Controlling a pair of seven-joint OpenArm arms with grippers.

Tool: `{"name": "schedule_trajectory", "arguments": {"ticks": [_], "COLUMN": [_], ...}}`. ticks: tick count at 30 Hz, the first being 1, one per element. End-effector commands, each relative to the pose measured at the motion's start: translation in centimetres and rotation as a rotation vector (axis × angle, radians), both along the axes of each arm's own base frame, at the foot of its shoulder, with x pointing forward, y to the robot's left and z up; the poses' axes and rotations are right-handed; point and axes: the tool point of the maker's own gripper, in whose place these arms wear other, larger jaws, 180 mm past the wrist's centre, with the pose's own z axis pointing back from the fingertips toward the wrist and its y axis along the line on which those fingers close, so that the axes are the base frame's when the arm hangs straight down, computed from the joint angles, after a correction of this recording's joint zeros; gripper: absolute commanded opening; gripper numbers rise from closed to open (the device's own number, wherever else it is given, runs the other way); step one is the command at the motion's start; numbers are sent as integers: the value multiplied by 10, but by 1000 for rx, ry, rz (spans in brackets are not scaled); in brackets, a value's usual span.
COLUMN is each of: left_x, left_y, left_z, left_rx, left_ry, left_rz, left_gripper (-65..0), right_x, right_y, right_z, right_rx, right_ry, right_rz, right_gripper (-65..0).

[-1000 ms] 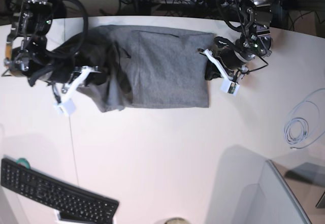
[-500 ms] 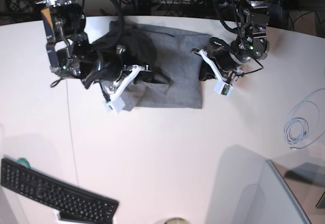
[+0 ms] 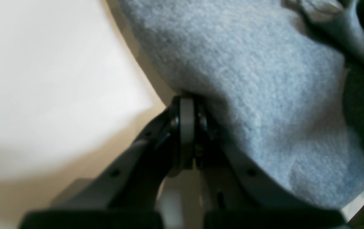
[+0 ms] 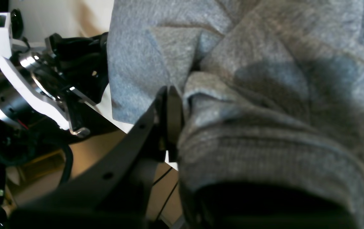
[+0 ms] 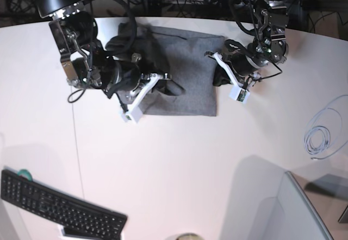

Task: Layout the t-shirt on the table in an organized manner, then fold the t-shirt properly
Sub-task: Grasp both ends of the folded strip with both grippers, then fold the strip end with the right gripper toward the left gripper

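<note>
T-shirt, grey and partly folded, lies on the far middle part of the white table. On the left side of the base view, the right gripper is over the shirt with its jaws closed on a bunched fold of the fabric. On the right side, the left gripper has its jaws closed on the shirt's right edge. A black keyboard lies well apart at the near left corner, and a coiled cable at the far right.
</note>
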Motion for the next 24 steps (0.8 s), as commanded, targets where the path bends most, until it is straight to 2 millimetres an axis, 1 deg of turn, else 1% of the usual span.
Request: {"name": "schedule_trajectory", "arguments": {"ticks": [1, 7, 13, 18, 24], "left_x": [7, 7, 7, 6, 7], "left_y": [-1, -1, 1, 0, 0], "left_z": [8, 8, 7, 7, 8], "left_rx": [-8, -8, -8, -9, -8], "left_ry": [-33, -33, -29, -28, -32], "left_rz": [-4, -4, 1, 0, -2], "left_gripper": [-650, -650, -650, -650, -650], "right_x": [13, 10, 17, 18, 24], "right_y": [9, 25, 25, 28, 28], "right_z": [15, 20, 19, 22, 26], "right_rx": [32, 33, 30, 36, 36], "right_ry": [-45, -63, -81, -89, -104], "right_rz": [8, 70, 56, 58, 57], "right_gripper": [-644, -644, -644, -644, -644]}}
